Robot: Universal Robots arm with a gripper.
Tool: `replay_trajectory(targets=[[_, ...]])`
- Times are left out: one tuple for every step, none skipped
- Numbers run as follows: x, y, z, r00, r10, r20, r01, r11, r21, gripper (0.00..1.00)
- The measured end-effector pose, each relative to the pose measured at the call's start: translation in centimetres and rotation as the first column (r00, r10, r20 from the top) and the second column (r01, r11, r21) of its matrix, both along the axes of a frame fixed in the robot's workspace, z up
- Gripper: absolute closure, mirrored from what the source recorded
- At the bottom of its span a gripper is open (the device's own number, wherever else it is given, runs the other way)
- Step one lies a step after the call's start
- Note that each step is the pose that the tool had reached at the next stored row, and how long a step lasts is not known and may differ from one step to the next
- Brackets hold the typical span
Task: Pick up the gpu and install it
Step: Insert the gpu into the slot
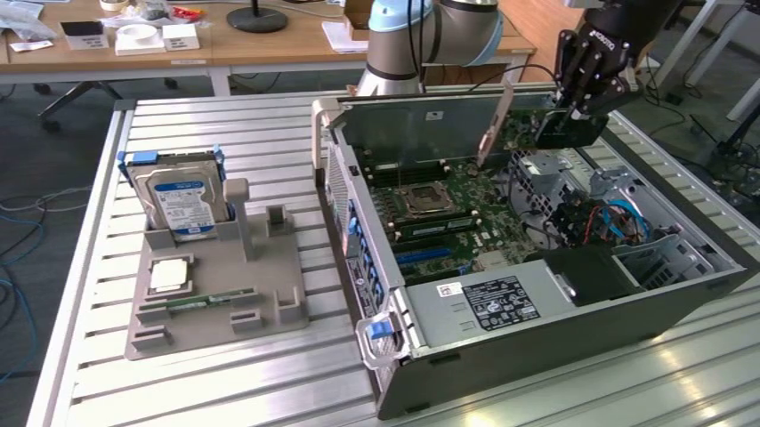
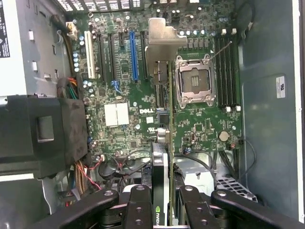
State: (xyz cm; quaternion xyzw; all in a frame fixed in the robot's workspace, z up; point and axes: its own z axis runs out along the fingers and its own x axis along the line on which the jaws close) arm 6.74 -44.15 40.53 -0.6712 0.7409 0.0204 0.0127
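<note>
The black metal-fingered gripper point(image 2: 166, 202) is clamped on the thin green gpu card with its black fan block point(image 2: 161, 162), holding it edge-down above the green motherboard point(image 2: 124, 95) inside the open grey computer case point(image 1: 570, 329), presumably so its connector edge faces the slots.

A slatted metal table point(image 1: 238, 382) carries an open computer case point(image 1: 570, 356) towards its edge at the exterior view's right, the motherboard point(image 1: 440, 222) exposed with an empty processor socket point(image 1: 424, 201). Near the opposite edge sits a grey holder point(image 1: 279, 276). A blue-labelled hard drive point(image 1: 178, 200) stands upright in it, and a processor chip point(image 1: 170, 276) and a memory stick point(image 1: 196, 302) lie flat.
</note>
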Motion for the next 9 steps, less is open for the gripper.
replay_trajectory(targets=[[0.0,0.0,0.0,1.0,0.003,0.0,-0.003,1.0,-0.0001,0.73],[-0.01,0.0,0.0,1.0,0.004,0.0,-0.004,1.0,-0.0001,0.73],[-0.01,0.0,0.0,1.0,0.005,0.0,-0.005,1.0,0.0,0.73],[-0.01,0.0,0.0,1.0,0.005,0.0,-0.005,1.0,0.0,0.73],[-0.01,0.0,0.0,1.0,0.005,0.0,-0.005,1.0,-0.0001,0.73],[-0.01,0.0,0.0,1.0,0.005,0.0,-0.005,1.0,-0.0001,0.73],[-0.01,0.0,0.0,1.0,0.005,0.0,-0.005,1.0,0.0,0.73],[-0.01,0.0,0.0,1.0,0.005,0.0,-0.005,1.0,0.0,0.73],[-0.01,0.0,0.0,1.0,0.006,-0.0001,-0.006,1.0,-0.0001,0.73]])
